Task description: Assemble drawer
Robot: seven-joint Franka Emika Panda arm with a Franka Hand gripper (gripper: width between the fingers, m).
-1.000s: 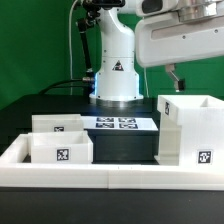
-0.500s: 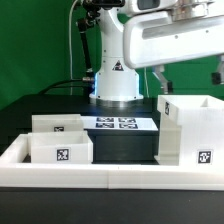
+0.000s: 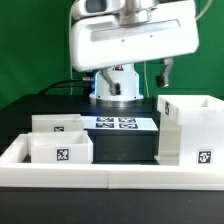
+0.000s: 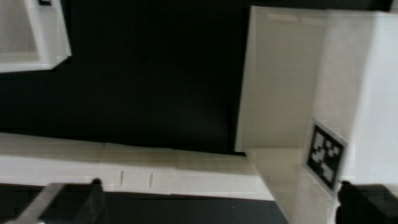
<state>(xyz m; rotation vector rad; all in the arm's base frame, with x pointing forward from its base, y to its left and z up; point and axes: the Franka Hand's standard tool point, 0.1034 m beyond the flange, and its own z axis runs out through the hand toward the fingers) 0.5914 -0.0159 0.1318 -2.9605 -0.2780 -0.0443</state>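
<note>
Exterior view, arm (image 3: 130, 40) swung across, drawer shell (image 3: 190, 128) unmoved

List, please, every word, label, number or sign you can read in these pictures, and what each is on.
No words, brands or numbers are readable in either view.
Square tag on the front tray: black-and-white pattern, no text.
The same on the rear tray, the tall box and, several together, the marker board.

Shell (image 4: 285, 80) cropped in wrist view, jaws dark, blurred
</note>
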